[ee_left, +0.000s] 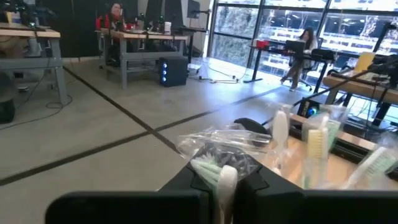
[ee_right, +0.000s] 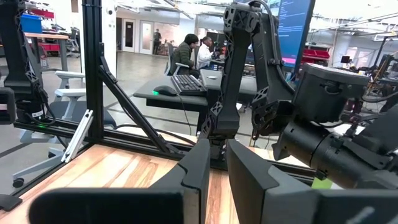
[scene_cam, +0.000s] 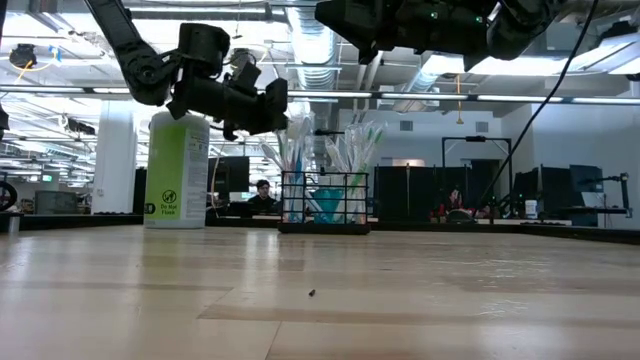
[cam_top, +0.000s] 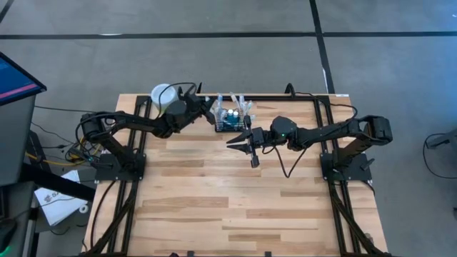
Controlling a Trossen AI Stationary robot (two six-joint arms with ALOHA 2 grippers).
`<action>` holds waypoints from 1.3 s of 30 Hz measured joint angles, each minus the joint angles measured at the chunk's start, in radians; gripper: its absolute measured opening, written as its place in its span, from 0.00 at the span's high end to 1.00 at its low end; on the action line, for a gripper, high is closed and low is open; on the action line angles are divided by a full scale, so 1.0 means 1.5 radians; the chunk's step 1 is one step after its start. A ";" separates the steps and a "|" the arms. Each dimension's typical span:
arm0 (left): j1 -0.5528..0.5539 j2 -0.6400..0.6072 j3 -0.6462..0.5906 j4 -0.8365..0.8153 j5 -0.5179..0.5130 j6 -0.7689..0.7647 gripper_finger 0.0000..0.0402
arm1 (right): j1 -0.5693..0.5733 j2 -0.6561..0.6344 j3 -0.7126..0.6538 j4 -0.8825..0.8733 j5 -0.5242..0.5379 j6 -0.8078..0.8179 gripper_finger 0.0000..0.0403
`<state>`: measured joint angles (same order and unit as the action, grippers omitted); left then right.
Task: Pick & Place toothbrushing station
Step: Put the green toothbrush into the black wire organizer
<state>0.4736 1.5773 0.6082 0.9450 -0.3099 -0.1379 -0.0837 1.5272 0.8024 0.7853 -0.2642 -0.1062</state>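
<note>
The toothbrushing station, a black wire-mesh basket (cam_top: 230, 123), stands on the wooden table near its far edge, with several wrapped toothbrushes (scene_cam: 345, 150) upright in it. My left gripper (ee_left: 225, 194) is at the basket's left, level with the brush tops, shut on one wrapped toothbrush (ee_left: 217, 165). It also shows from above (cam_top: 212, 113) and in the low view (scene_cam: 280, 110). My right gripper (cam_top: 239, 143) hovers just in front of the basket, and its fingers (ee_right: 196, 177) stand a narrow gap apart with nothing between them. My left gripper pinches the toothbrush's white handle (ee_left: 227, 179) between its two fingers, just below the green-bristled head in its clear wrapper. The fingers come level from the table's left and lie across the upright brush. The fingers hide the brush's lower part.
A pale-green cylinder with a white lid (scene_cam: 177, 170) stands at the far left corner, behind my left arm. The black frame rails (cam_top: 314, 107) run along the table's far and side edges. The near half of the wooden top (cam_top: 228, 207) is bare board.
</note>
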 joint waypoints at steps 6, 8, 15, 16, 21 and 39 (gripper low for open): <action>0.004 0.000 0.012 -0.003 -0.001 0.000 0.98 | 0.000 0.000 0.000 0.003 0.000 0.000 0.88; 0.007 0.010 0.018 -0.005 -0.003 -0.001 0.98 | 0.000 0.000 0.000 0.003 0.000 0.000 0.88; 0.011 0.075 0.044 -0.011 0.002 -0.001 0.97 | 0.000 0.000 0.000 -0.003 0.000 0.000 0.88; 0.011 0.080 0.048 -0.010 0.002 -0.001 0.96 | 0.000 0.000 0.000 -0.007 0.000 -0.001 0.88; 0.011 0.089 0.052 -0.007 0.001 -0.001 0.94 | 0.000 0.000 0.000 -0.014 0.000 -0.005 0.88; 0.011 0.066 0.051 -0.022 0.006 0.001 0.74 | 0.000 0.000 0.000 -0.015 0.000 -0.006 0.88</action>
<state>0.4906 1.6764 0.6853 0.9119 -0.3005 -0.1359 -0.0837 1.5272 0.8024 0.7633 -0.2642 -0.1152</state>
